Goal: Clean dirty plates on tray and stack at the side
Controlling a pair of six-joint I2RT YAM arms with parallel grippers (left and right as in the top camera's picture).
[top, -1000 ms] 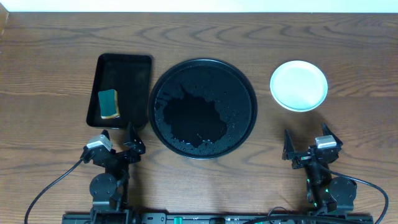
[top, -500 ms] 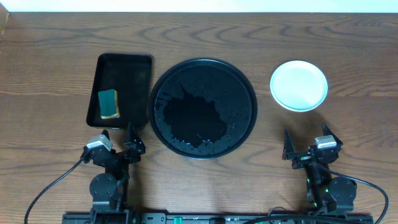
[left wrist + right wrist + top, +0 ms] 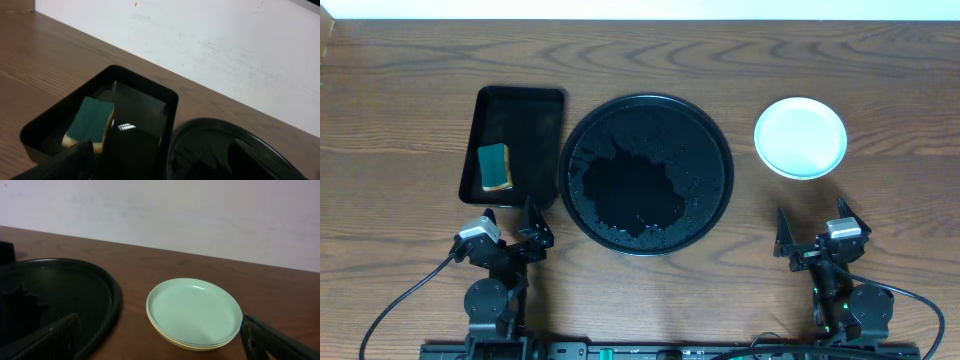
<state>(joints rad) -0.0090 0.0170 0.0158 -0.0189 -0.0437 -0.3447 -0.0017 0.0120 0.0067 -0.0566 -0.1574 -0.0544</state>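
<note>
**Plates stacked beside the tray; little seems left to do**

Overhead: the round black tray (image 3: 705, 120) is wet and carries no plates. The stack of plates (image 3: 800, 137) sits on the worktop (image 3: 880, 80) to its right, apart from it. The left tool (image 3: 510, 212) and right tool (image 3: 812, 215) hang released, grasping nothing.

Left wrist: the sponge (image 3: 90, 122) lies in the rectangular tray (image 3: 150, 95).

Right wrist: the stack shows a mint-green top over a pale yellow edge, with no specks visible. The cleaning and stacking look done.

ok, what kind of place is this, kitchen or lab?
Probably a lab bench staged for dishwashing, not a kitchen: bare wooden table against a plain white wall, a sponge in a small rectangular tray, a wet round black tray and stacked plates.
</note>
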